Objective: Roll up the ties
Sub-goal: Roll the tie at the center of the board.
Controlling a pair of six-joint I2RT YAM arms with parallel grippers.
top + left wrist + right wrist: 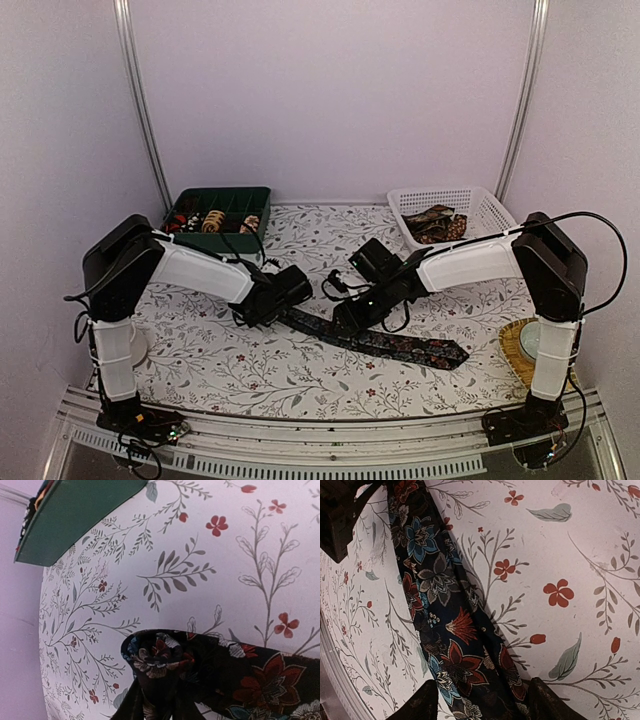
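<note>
Overhead view. The flower-printed bench [200, 360] carries one dark patterned tie [400, 345] lying flat. Its long axis runs on a diagonal from the middle of the bench down to the broad pointed end at the near right. A green tray [220, 192] stands at the far left with coiled ties [212, 220] in its compartments. A white basket [480, 200] at the far right holds loose ties [435, 222].

The left gripper [285, 300] sits at the tie's upper-left, narrow end. The right gripper [352, 322] sits just beside it, further along the same axis over the tie's mid-length.

Right wrist view. The right gripper's fingers [422, 702] stand apart, one on each side of the cloth, straddling the tie across its width without pinching it.

Left wrist view. The folded end [155, 652] is curled over into a first small turn and lies directly before the left gripper. The fingers are not clearly visible, so it cannot be told whether they clamp the cloth.

Judgement: rolling should proceed from the left gripper's end toward the broad point, along the diagonal. The left arm is nearer the roll, and the right arm is placed to steady the free length.
</note>
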